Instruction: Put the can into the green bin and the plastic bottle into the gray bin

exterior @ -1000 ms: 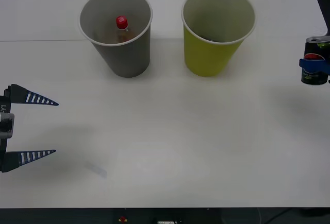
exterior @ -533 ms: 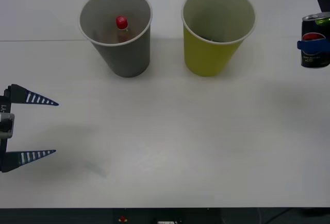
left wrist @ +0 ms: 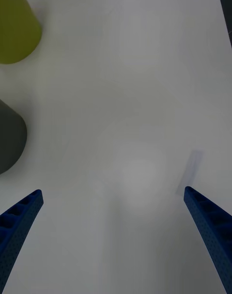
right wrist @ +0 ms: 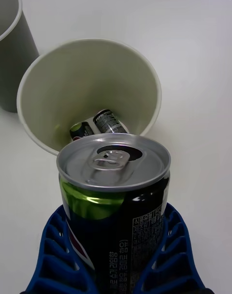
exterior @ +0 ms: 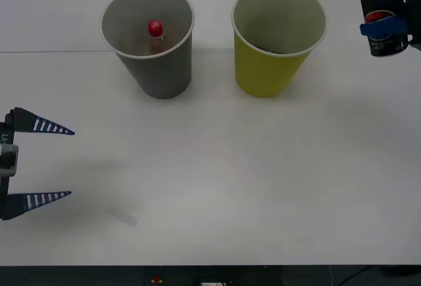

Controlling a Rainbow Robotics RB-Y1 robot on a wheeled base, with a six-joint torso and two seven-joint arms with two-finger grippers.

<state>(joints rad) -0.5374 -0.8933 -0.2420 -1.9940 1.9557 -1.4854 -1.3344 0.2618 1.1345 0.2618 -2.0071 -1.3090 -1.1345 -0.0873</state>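
My right gripper (exterior: 384, 28) is shut on the can (exterior: 383, 26), a slim dark can with a silver top, held upright in the air to the right of the green bin (exterior: 266, 72). In the right wrist view the can (right wrist: 116, 202) sits between my blue fingers (right wrist: 53, 255), with the green bin's pale inside (right wrist: 72, 81) just beyond it and two other dark cans (right wrist: 99, 124) lying at its bottom. The plastic bottle (exterior: 155, 31), red cap up, stands inside the gray bin (exterior: 164, 75). My left gripper (exterior: 70, 162) hangs open at the table's left edge.
The two bins stand side by side at the back of the white table (exterior: 217, 167). The left wrist view shows the green bin (left wrist: 14, 28) and the gray bin (left wrist: 9, 139) off to one side of my open left gripper (left wrist: 112, 191).
My right gripper has carried the can upward and leftward, closer to the green bin. The left arm, both bins and the bottle have not moved.
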